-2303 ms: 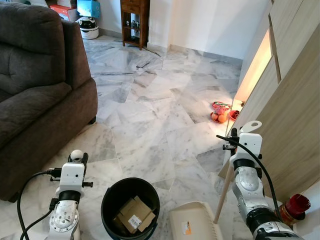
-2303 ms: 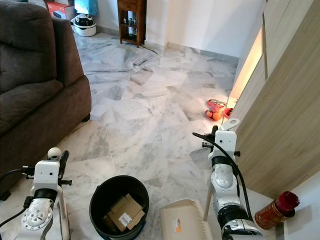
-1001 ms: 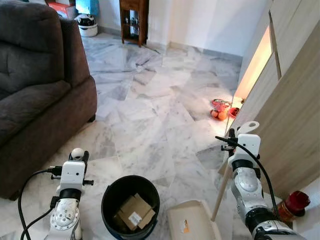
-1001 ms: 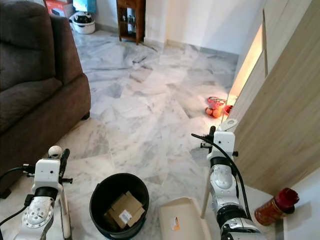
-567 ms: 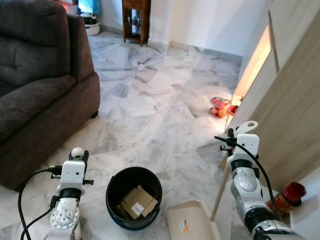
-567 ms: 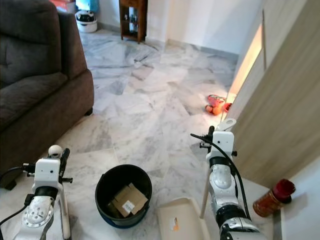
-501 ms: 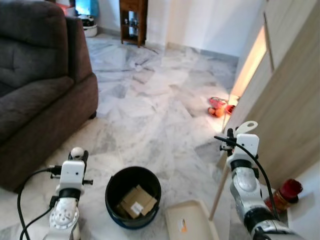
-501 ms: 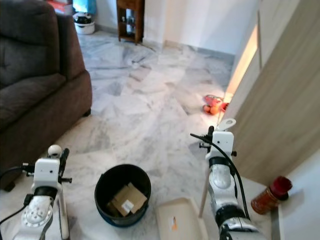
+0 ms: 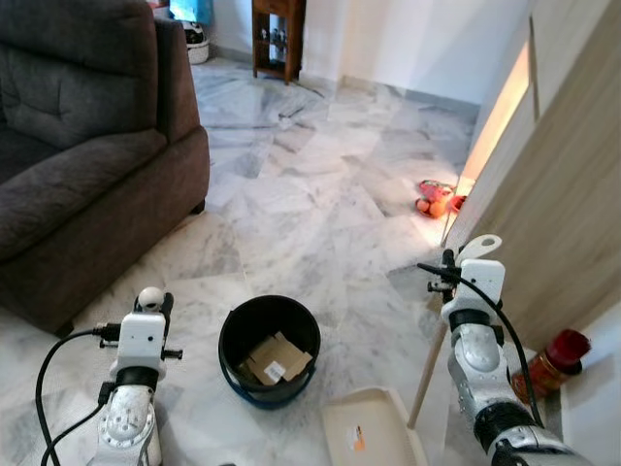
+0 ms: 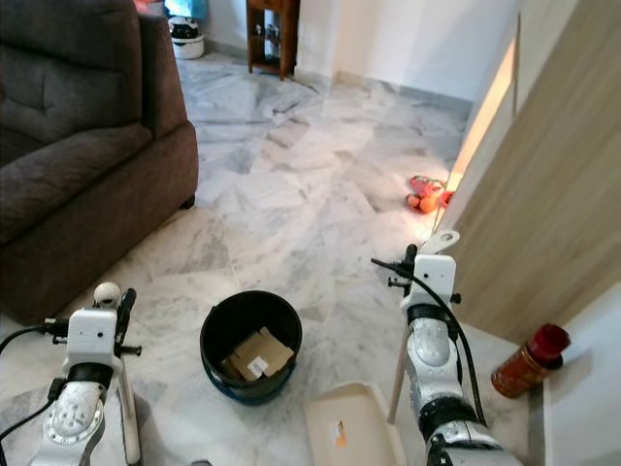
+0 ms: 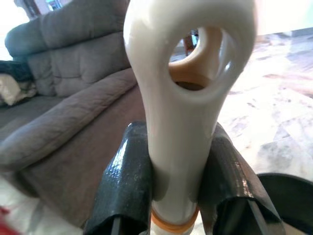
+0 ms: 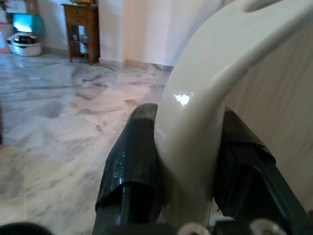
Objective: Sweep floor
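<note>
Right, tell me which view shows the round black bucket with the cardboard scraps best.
The left eye view: the round black bucket stands whole on the marble floor, open top toward the camera, cardboard scraps visible inside. The right eye view shows nearly the same. The left wrist view catches just a dark sliver of its rim, beside the left gripper.

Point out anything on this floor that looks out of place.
A red dish of oranges sits on the marble floor against the foot of the wooden panel, looking set out on purpose. A red-capped jar also stands on the floor beside that panel, odd for a jar.
</note>
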Tool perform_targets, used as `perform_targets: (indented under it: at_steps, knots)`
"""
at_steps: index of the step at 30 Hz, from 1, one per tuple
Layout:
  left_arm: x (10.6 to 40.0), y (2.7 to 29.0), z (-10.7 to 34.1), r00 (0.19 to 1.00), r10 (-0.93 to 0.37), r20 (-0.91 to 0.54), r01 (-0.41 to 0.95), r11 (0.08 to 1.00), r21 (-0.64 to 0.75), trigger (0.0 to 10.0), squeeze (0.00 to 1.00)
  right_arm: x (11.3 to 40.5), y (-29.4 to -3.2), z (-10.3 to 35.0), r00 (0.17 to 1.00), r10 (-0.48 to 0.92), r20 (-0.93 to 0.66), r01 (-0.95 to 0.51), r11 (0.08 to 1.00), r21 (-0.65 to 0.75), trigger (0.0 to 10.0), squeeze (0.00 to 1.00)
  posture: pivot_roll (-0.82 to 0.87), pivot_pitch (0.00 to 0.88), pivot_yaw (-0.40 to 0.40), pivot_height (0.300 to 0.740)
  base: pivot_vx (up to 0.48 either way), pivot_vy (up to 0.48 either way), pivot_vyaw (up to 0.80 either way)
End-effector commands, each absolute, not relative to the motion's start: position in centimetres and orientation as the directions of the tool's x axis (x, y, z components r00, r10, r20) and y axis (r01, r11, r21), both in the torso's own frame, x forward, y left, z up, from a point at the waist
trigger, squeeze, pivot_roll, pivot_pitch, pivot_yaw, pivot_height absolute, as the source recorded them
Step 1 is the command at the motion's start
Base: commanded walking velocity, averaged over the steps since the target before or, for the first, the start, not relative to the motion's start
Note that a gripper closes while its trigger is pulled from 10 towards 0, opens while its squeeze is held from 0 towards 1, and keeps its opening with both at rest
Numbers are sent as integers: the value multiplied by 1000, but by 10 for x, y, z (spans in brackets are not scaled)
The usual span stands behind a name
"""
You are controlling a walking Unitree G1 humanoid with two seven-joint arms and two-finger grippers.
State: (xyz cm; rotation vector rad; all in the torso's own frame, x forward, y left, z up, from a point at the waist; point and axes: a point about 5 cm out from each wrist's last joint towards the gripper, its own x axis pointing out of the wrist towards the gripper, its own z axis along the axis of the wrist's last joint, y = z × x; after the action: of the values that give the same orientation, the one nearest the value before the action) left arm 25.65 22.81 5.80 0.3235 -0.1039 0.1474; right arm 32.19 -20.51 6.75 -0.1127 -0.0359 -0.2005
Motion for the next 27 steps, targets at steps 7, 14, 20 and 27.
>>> perform_targets:
  at_steps: [7, 14, 20, 27]
  knots:
    - [258, 229, 62, 981, 124, 146, -165, 935, 312, 10000, 0, 324, -208, 73, 976, -204, 74, 211, 972, -99, 10000, 0, 90, 0, -65, 740, -274, 0, 0]
    - [258, 229, 62, 981, 123, 147, -164, 936, 313, 10000, 0, 324, -207, 73, 976, -203, 74, 210, 973, -97, 10000, 0, 91, 0, -66, 740, -273, 0, 0]
    - [259, 229, 62, 982, 119, 146, -160, 936, 312, 10000, 0, 324, -207, 73, 976, -202, 76, 209, 973, -94, 10000, 0, 89, 0, -64, 740, -273, 0, 0]
    - [260, 228, 63, 982, 116, 149, -158, 937, 312, 10000, 0, 324, -206, 72, 977, -200, 75, 207, 974, -95, 10000, 0, 88, 0, -62, 740, -270, 0, 0]
